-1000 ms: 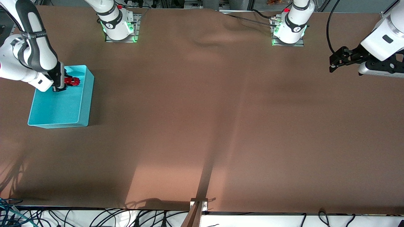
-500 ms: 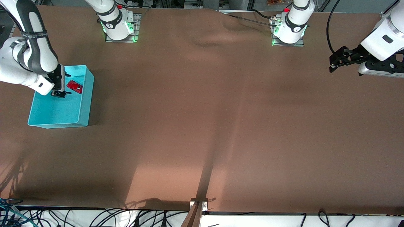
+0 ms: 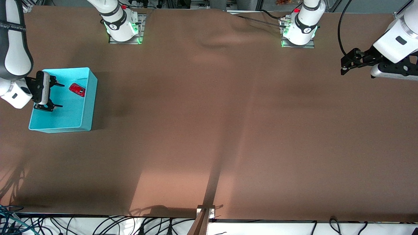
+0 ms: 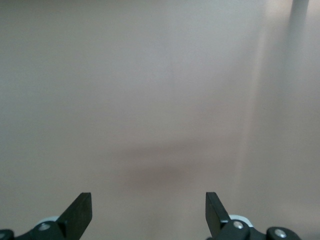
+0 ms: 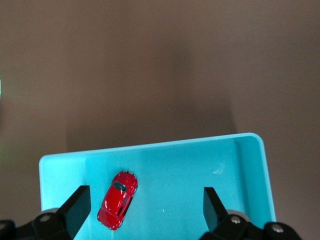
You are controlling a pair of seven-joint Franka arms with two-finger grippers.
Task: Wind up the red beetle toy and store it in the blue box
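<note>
Red beetle toy (image 3: 77, 89): it lay on its wheels on the floor of the blue box, in the part of the box farther from the front camera and toward the wall that faces the middle of the desk. It sat slantwise to the walls and touched none of them that I could see. My right wrist view showed it whole (image 5: 117, 200), glossy red with dark windows, free of my fingers.

Blue box (image 3: 87, 107): a light cyan bin, open at the top, it stood on the brown desk (image 3: 209, 130) at the right arm's end. The toy was the only thing in it; the rest of its floor was bare plastic. In the right wrist view its rim (image 5: 150, 146) ran across the frame with brown desk showing above it.

Right fingers (image 3: 54, 96): mine were spread wide and held nothing. They hung over the box, above the part of its floor beside the toy, clear of it. Both tips showed in the right wrist view (image 5: 79, 202), with the toy between them but lower down.

Left fingers (image 3: 343, 66): also spread apart and empty, they waited in the air over the left arm's end of the desk, well apart from the box. The left wrist view showed my two tips (image 4: 80, 207) over plain brown desk.
</note>
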